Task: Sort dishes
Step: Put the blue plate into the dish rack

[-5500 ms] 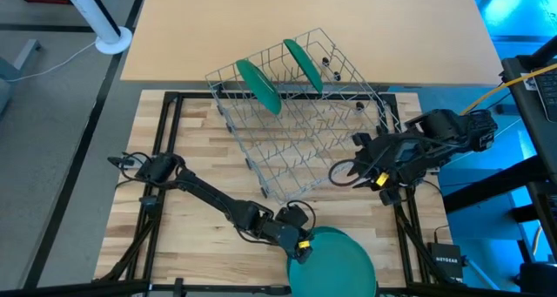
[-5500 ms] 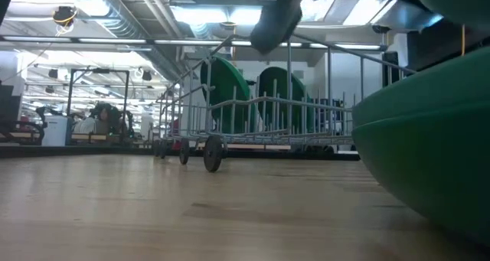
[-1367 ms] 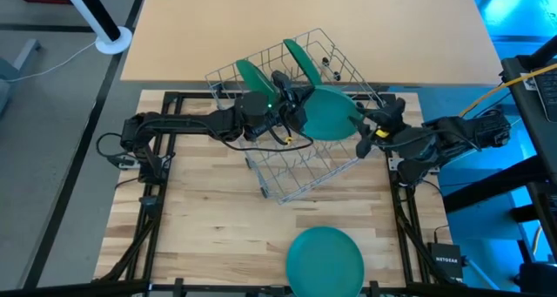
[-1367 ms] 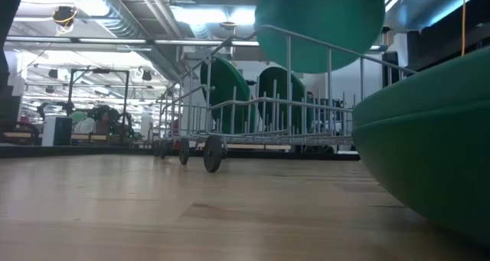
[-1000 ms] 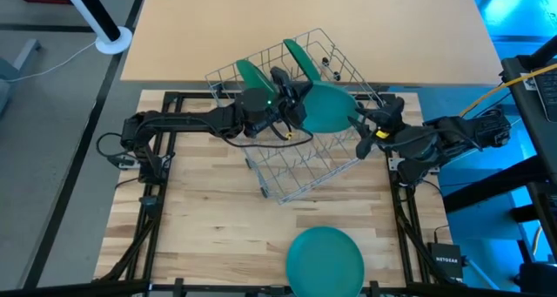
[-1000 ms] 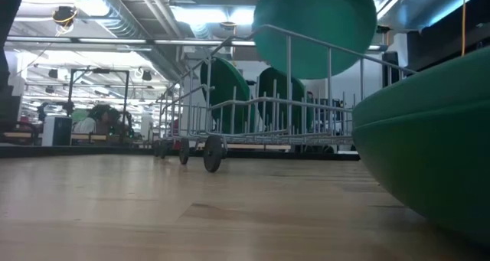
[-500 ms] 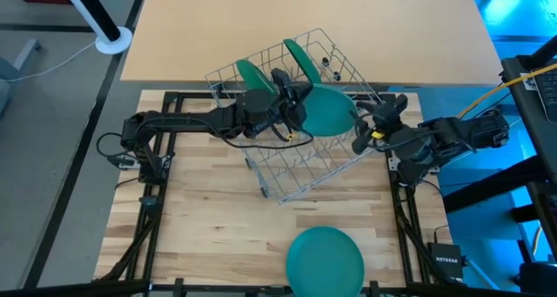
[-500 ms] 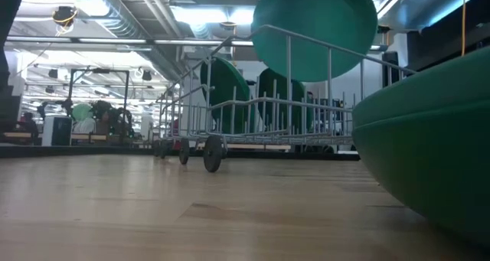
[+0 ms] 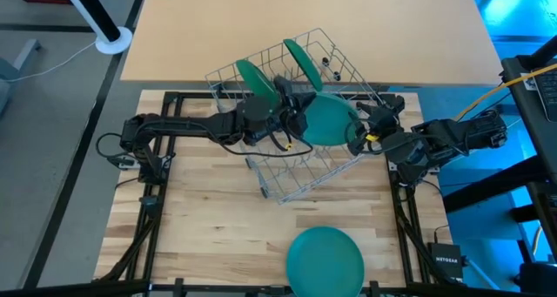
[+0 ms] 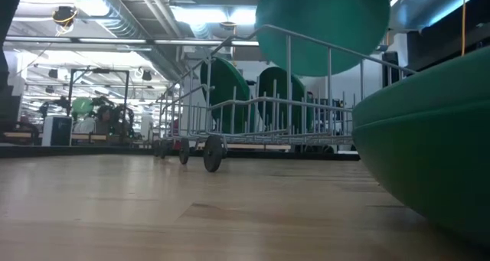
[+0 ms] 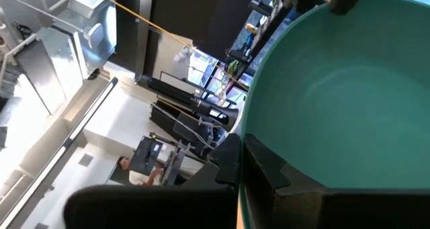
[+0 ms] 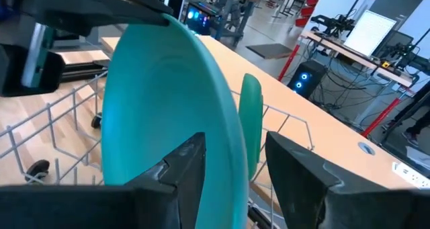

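High view: we hold one plate [image 9: 327, 121] on edge above the wire rack [image 9: 300, 149], left gripper [image 9: 291, 105] pinching its rim, right gripper [image 9: 357, 140] spread astride the opposite rim, closer to the rack's right side.

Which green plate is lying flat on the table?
The plate at the table's near edge lies flat on the wood. Two others stand upright in the wire rack, and the fourth is held above it by the left gripper.
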Motion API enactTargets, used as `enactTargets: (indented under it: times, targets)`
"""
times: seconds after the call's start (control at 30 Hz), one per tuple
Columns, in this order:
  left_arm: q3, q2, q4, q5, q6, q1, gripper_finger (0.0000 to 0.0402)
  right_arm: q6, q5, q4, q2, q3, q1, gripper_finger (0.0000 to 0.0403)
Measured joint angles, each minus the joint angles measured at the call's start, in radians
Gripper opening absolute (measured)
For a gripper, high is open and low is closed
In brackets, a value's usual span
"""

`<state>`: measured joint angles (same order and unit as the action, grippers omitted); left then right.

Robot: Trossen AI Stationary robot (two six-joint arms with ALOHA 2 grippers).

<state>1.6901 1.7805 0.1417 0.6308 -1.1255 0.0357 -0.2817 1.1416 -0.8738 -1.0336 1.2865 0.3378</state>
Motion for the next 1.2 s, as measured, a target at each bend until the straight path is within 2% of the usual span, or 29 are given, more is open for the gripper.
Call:
enactTargets:
  times: [0.17,0.57,0.7,0.9,1.13,1.2]
  targets:
    - [0.000,0.000,0.000,0.000,0.000,-0.019,0.0000,0.000,-0.004,-0.022,0.001,0.000,0.000,0.0161]
    - [0.000,0.000,0.008,0.000,-0.001,-0.057,0.0000,0.000,-0.087,-0.020,0.001,0.000,0.000,0.0158]
    - [0.000,0.000,0.008,0.000,-0.001,-0.057,0.0000,0.000,-0.088,-0.019,0.001,0.000,0.000,0.0124]
    - [0.000,0.000,0.013,0.000,0.000,-0.057,0.0000,0.003,-0.088,-0.026,0.000,-0.002,0.000,0.0019]
    - [0.001,0.000,0.016,-0.002,-0.012,-0.056,0.0012,0.031,-0.018,-0.021,-0.008,-0.002,0.000,0.0014]
    - [0.001,0.001,0.038,0.035,-0.040,-0.056,0.0021,0.047,0.011,-0.021,-0.010,-0.002,0.000,0.0013]
